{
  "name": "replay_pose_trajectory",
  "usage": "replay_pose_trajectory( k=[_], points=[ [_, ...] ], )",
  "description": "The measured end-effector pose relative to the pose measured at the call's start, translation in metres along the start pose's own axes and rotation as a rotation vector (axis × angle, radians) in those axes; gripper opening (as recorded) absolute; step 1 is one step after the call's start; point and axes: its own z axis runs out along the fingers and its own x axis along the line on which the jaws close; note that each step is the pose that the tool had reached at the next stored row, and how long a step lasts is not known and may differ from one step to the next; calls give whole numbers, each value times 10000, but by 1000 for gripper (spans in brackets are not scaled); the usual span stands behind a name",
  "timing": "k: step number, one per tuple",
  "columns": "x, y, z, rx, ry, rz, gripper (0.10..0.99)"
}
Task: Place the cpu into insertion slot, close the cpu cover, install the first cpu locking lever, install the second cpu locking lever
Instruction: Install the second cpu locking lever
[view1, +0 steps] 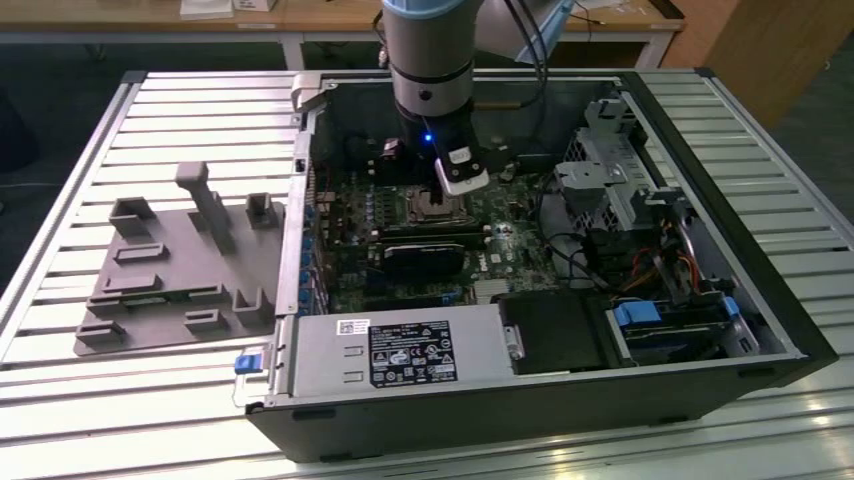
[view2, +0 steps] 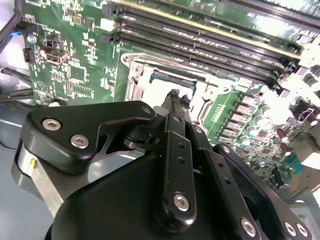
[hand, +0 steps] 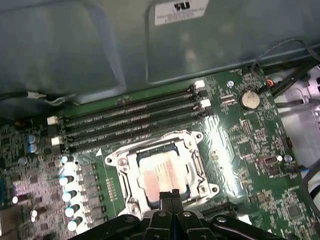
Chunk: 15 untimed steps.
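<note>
Inside the open computer case (view1: 534, 400), my gripper (view1: 451, 192) hangs just above the insertion slot (view1: 438, 207). The cpu (hand: 159, 172) lies flat in the slot, its silver top showing through the window of the cpu cover (hand: 124, 167). That grey metal frame rests down around the chip. In both wrist views my black fingers (hand: 172, 196) are pressed together with nothing between them. My gripper (view2: 173, 96) has its tips over one edge of the socket. The locking levers can be seen along the frame's sides.
Long black memory slots (hand: 130, 117) run beside the socket. A black card (view1: 427, 258) and the power supply (view1: 394, 355) lie nearer the case's front. Drive cages and cables (view1: 627, 190) fill the exterior view's right. A grey fixture tray (view1: 174, 265) sits outside on the exterior view's left.
</note>
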Motion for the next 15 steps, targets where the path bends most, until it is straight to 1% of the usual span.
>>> replay_pose_trajectory(
  k=[1,6,8,15],
  points=[
    [1,21,4,58,-13,-6,102],
    [-34,82,23,208,-27,-19,102],
    [-47,92,28,226,-25,-21,102],
    [-47,96,29,228,-26,-20,102]
  ],
)
